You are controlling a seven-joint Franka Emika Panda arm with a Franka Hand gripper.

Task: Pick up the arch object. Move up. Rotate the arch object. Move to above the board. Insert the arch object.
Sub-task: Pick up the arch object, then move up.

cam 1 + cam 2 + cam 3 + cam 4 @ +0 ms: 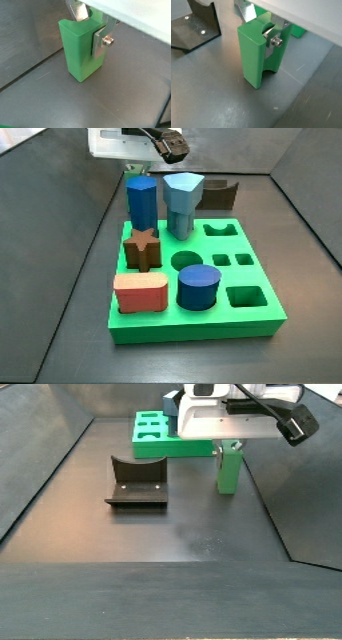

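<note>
The gripper (92,31) is clamped on the arch (81,49), a tall green block standing upright on the dark floor. In both wrist views the silver fingers (274,39) grip the block near its top, one plate with a screw pressed against a side face, the other finger showing behind the top edge. In a wrist view the notch of the arch (258,56) runs down the face where the finger sits, open at the lower end. The base of the block seems to rest on the floor (no gap shows beneath it in any view).

In a side view the arch (229,468) stands just beside the board (166,439), off its near corner and apart from it, under the white gripper body (234,422). The fixture (136,482), a dark bracket on a base plate, stands on the floor near the arch, on the far side from the sloping wall; a corner of it also shows in a wrist view (192,30).

The side view from the board's end shows the board (257,318) lying flat with pieces in it: two tall blue pegs (182,204), a brown star piece (142,250), a salmon block (140,293) and a short blue cylinder (199,286). Several holes stay open, round and square ones among them. The dark bracket stands beyond the board. From there the gripper (138,166) is at the far end, and the arch is partly hidden behind the pegs.
</note>
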